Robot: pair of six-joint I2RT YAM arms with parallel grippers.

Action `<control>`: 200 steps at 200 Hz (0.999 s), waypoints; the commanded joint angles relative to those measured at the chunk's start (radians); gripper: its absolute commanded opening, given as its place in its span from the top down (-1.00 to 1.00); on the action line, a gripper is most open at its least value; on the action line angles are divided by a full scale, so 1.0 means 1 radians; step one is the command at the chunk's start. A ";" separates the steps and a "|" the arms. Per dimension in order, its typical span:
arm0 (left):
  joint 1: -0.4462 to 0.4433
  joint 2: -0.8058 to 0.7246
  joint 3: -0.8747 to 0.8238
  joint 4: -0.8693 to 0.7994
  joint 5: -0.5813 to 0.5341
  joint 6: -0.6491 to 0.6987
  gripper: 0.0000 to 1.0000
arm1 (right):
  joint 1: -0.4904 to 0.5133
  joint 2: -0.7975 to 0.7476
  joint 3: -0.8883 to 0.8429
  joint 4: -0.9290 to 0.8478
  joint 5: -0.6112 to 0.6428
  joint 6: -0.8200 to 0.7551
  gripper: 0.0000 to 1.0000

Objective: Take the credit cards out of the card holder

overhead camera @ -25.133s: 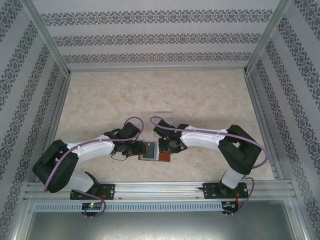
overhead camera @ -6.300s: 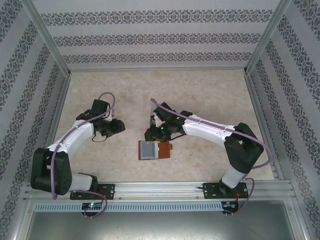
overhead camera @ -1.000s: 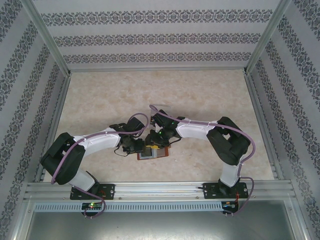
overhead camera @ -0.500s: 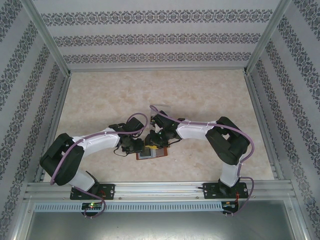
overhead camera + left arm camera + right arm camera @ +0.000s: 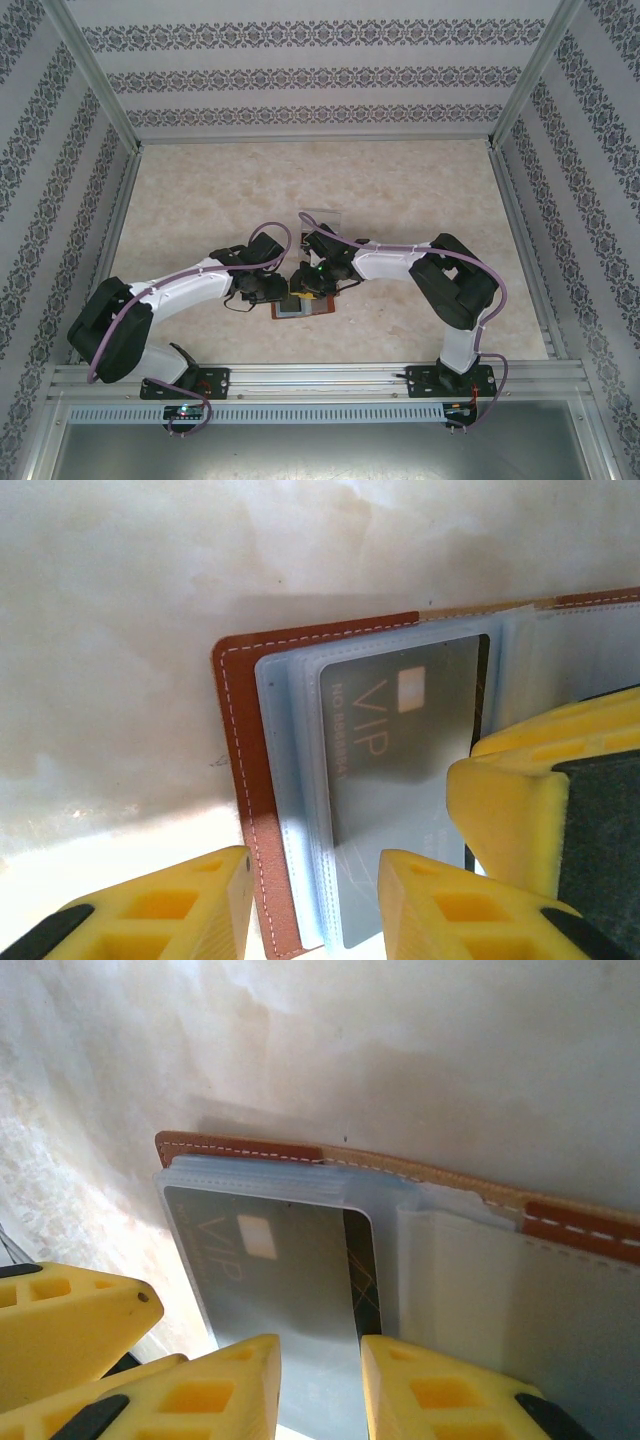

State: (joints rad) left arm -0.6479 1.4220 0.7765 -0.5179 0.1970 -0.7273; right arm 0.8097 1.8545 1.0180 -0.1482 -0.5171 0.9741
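Closely spread, the left fingers (image 5: pixel 400 880) straddle the card holder's (image 5: pixel 238 740) stitched outer edge, one over the bare surface (image 5: pixel 150 600), the other over its clear sleeves (image 5: pixel 285 780). The right fingers (image 5: pixel 275 1362) stand narrowly apart above the grey VIP card (image 5: pixel 270 1260) lying in a sleeve. Whether they pinch it, I cannot tell. A black band runs along its edge.

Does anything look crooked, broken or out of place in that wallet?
Nothing looks damaged. In the open card holder, the dark strip beside the grey is just the VIP card's own black band.
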 commanded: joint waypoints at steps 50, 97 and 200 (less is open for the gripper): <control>0.008 0.064 -0.022 0.062 0.020 0.025 0.26 | 0.019 0.018 -0.016 -0.011 0.033 0.010 0.44; 0.007 0.087 -0.031 0.040 -0.016 0.040 0.32 | 0.023 0.008 -0.001 -0.064 0.074 -0.009 0.44; 0.010 0.033 -0.016 -0.014 -0.049 0.043 0.22 | 0.040 -0.010 0.103 -0.394 0.292 -0.122 0.46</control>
State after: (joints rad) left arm -0.6460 1.4815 0.7650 -0.4824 0.1814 -0.7048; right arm 0.8490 1.8530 1.1122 -0.4091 -0.3138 0.8845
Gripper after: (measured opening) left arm 0.388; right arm 0.273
